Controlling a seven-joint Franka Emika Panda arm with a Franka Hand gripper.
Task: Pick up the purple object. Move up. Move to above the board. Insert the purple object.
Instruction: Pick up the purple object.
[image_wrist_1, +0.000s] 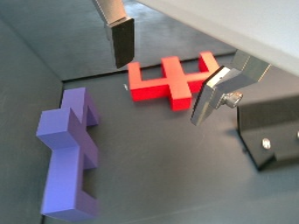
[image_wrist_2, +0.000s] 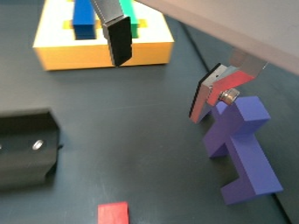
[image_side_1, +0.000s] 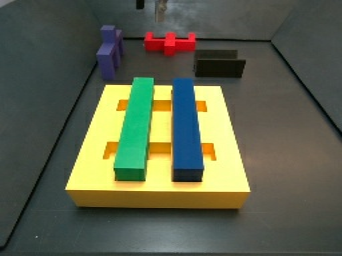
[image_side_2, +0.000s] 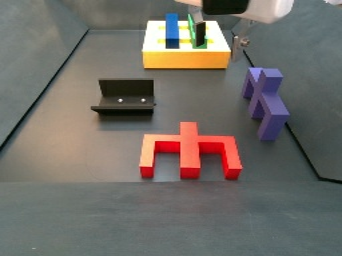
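Gripper (image_wrist_2: 170, 74) empty, fingers spread, purple object (image_wrist_2: 239, 144) lying lengthwise off at 4 o'clock, outside the jaws.

The board (image_side_2: 185, 57) sits at the far end of the floor in a side view, carrying two bars (image_side_2: 174, 30) side by side. The gripper (image_side_2: 218, 38) hangs well short of it, empty, jaws apart. The cross-shaped object (image_side_2: 265, 100) lies right, the fixture (image_side_2: 126, 97) left, the comb-shaped piece (image_side_2: 191, 153) nearest.

No readable text (none on anything).
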